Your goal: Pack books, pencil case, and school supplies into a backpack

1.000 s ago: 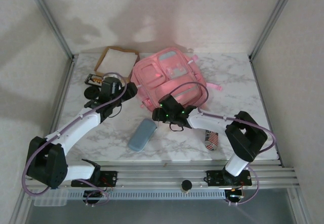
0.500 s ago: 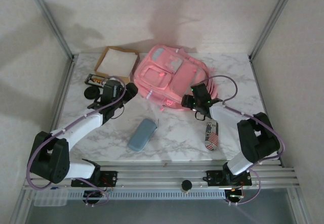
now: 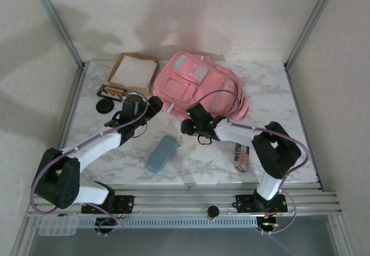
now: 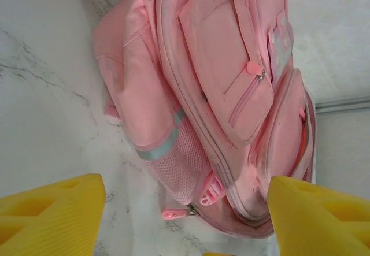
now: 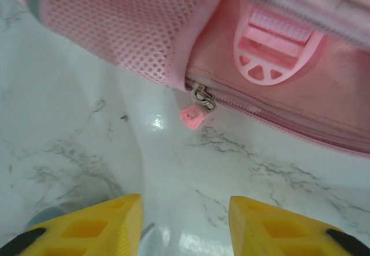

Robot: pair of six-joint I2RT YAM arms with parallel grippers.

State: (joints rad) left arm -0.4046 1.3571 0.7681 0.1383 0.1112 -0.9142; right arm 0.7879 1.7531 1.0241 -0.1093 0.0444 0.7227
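Note:
The pink backpack point(image 3: 196, 85) lies flat at the back middle of the table, pockets up. My left gripper point(image 3: 155, 103) is open beside its left edge; the left wrist view has the backpack point(image 4: 219, 94) ahead and a pink zip pull point(image 4: 173, 214) on the marble between the wide yellow fingers point(image 4: 52, 215). My right gripper point(image 3: 186, 126) is open at the near edge of the backpack point(image 5: 277, 82), just short of a zip pull point(image 5: 196, 114). A blue pencil case point(image 3: 162, 154) lies in front of both grippers. The books are out of view.
A shallow cardboard tray point(image 3: 134, 71) with a white sheet sits at the back left. Near it are a small abacus and a black round thing point(image 3: 104, 106). A flag-printed tube point(image 3: 241, 156) lies front right. Metal posts frame the table.
The backpack has turned and shifted towards the back. My right gripper swung out to its right side, then back to its near left edge. My left gripper edged right.

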